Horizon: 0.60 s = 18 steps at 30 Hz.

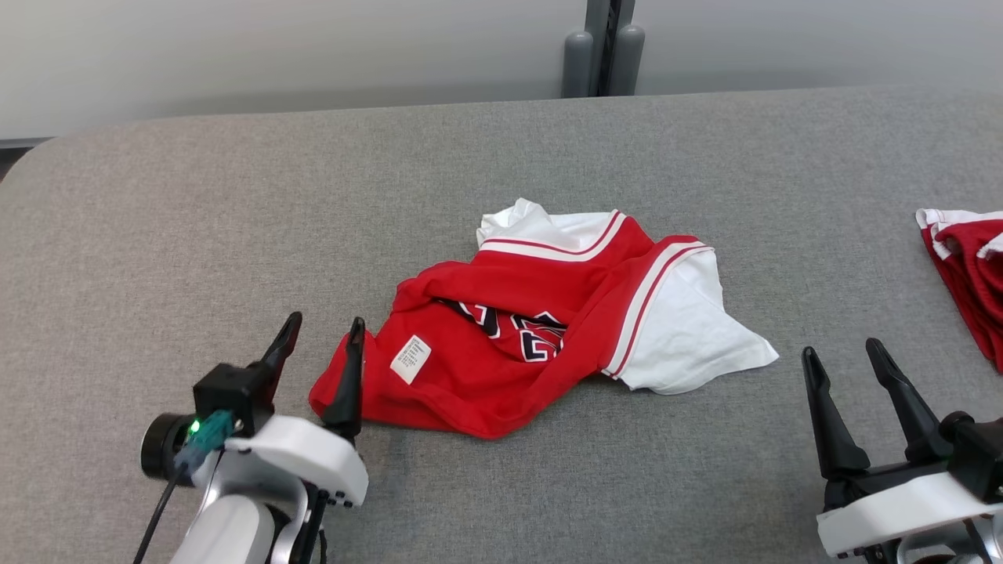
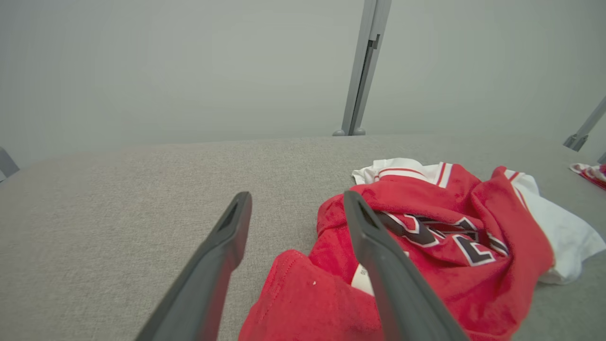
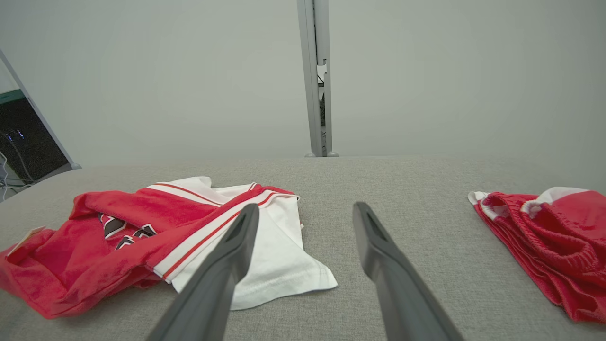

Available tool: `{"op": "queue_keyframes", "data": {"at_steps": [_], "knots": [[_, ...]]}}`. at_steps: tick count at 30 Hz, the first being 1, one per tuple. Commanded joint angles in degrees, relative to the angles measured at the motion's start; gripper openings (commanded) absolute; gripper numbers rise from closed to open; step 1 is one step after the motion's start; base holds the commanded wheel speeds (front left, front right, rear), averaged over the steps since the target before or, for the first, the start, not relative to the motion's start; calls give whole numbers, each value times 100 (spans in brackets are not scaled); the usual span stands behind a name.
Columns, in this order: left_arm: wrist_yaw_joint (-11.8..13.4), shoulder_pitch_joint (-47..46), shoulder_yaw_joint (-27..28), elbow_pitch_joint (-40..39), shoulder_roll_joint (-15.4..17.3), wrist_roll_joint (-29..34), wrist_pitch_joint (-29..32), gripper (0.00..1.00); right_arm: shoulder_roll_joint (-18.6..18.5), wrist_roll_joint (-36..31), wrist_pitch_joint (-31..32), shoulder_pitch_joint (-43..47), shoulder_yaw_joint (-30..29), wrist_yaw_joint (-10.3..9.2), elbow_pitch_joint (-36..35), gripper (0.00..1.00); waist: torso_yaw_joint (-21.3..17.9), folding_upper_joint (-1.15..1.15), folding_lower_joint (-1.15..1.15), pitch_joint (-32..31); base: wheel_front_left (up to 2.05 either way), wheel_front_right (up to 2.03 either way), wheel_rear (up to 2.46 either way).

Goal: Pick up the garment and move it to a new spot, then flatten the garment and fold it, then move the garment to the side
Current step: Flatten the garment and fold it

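Note:
A crumpled red and white jersey (image 1: 541, 321) with dark lettering and a white label lies in the middle of the grey table (image 1: 235, 204). My left gripper (image 1: 323, 329) stands open at the jersey's near-left corner, its right finger (image 1: 349, 376) over the red hem. In the left wrist view the jersey (image 2: 450, 246) lies right of my open left gripper (image 2: 296, 201), with red cloth under the right finger (image 2: 378, 255). My right gripper (image 1: 842, 356) is open and empty, a short way right of the white sleeve. The right wrist view has the jersey (image 3: 156, 232) left of that gripper (image 3: 305, 213).
A second red and white garment (image 1: 968, 274) lies bunched at the table's right edge, seen again as red cloth (image 3: 544, 237) in the right wrist view. Grey posts (image 1: 602, 55) stand behind the table's far edge against a pale wall. Bare table surface spreads left and far.

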Motion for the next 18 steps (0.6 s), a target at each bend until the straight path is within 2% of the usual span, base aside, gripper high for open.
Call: {"op": "queue_keyframes", "data": {"at_steps": [1, 8, 18], "knots": [[-76, -252, -64, 60, 44, -52, 256, 100, -24, -12, 13, -97, 3, 2, -29, 100, 1, 0, 0, 68, 0, 0, 0], [-312, -1074, -290, 538, 238, -165, 1705, 100, -94, 29, -20, -258, 163, 2, 24, 100, -157, 0, 0, 273, 0, 0, 0], [-404, -1185, -224, 1040, 354, -445, 2180, 100, -109, 58, -85, -344, 193, 2, 124, 100, -276, 0, 0, 479, 0, 0, 0]]}}
